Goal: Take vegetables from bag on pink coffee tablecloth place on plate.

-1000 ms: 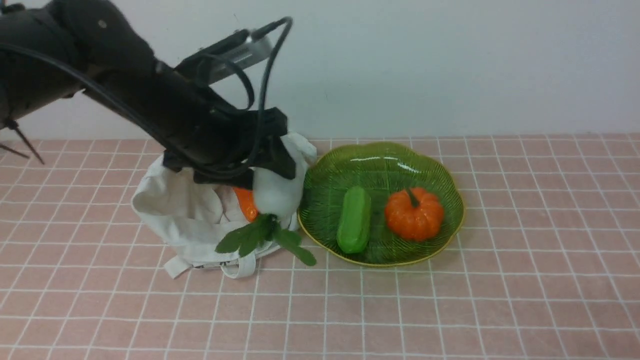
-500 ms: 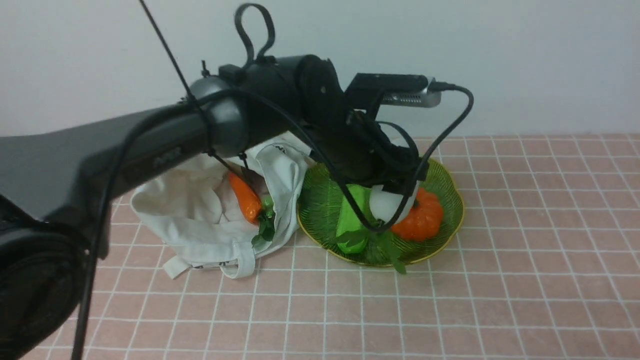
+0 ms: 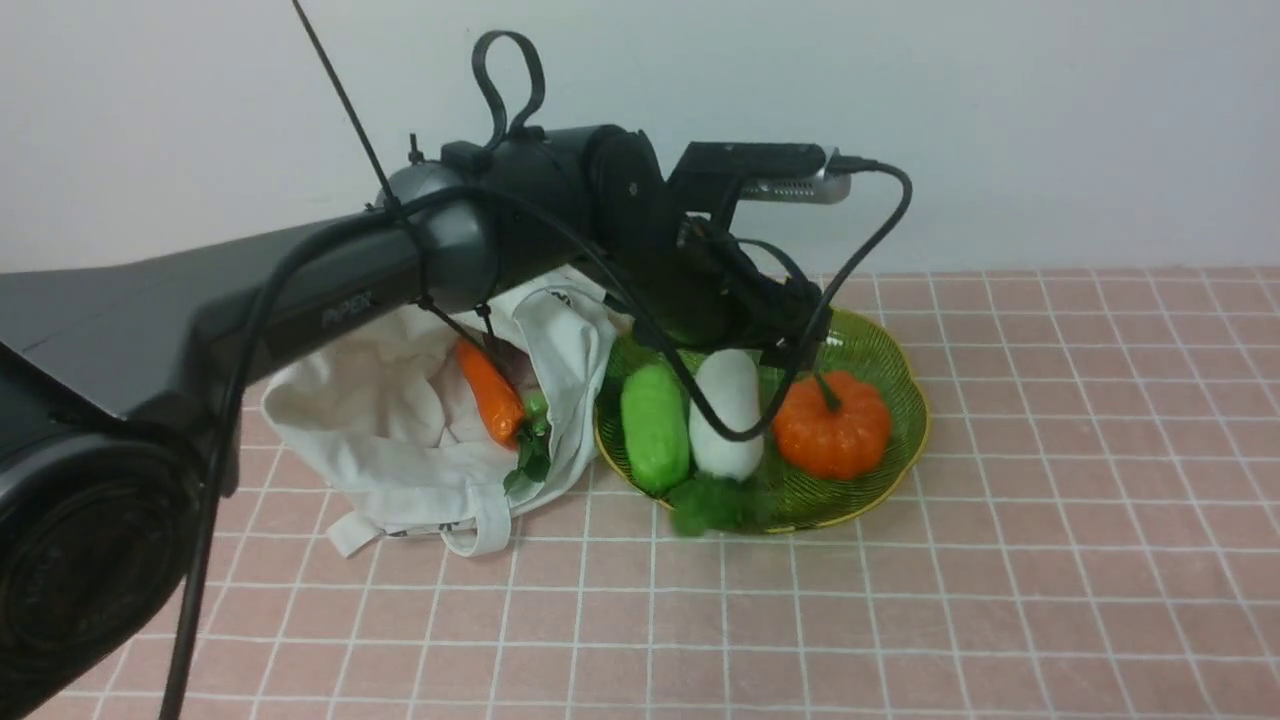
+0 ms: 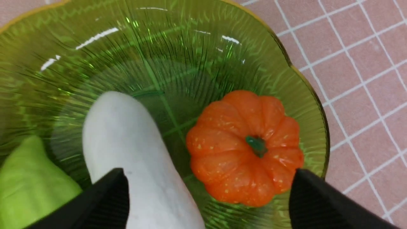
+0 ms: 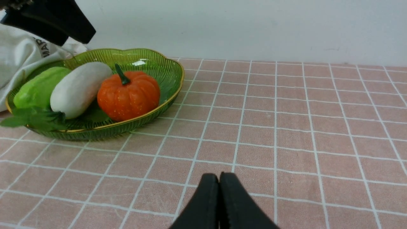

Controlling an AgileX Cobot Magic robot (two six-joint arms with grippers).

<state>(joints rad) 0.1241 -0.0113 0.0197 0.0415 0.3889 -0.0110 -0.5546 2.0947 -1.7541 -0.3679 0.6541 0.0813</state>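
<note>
Plate (image 3: 905, 385) is green see-through stuff, glass or plastic, can't tell which. It's finely ribbed with bright shiny highlights and a thin yellow rim.

Radish (image 3: 727, 410) is smooth white, more satin than gloss, and its leaves (image 5: 31, 119) look dull and soft. Pumpkin (image 3: 832, 425) is shiny orange plastic-looking, ribbed, with tiny pale speckles. Cucumber (image 3: 655, 425) is bumpy and waxy. Carrot (image 3: 490, 390) is glossy too.

Bag (image 3: 370, 430) is matt off-white cloth, all creased. Tablecloth (image 3: 1000, 580) is matt pink fabric, slightly mottled.

Left arm (image 3: 330, 290) has a smooth dark shell with a faint sheen. Left gripper (image 4: 208, 190) has flat matt black fingers (image 4: 108, 203). The camera (image 3: 800, 188) casing looks like silvery metal.
</note>
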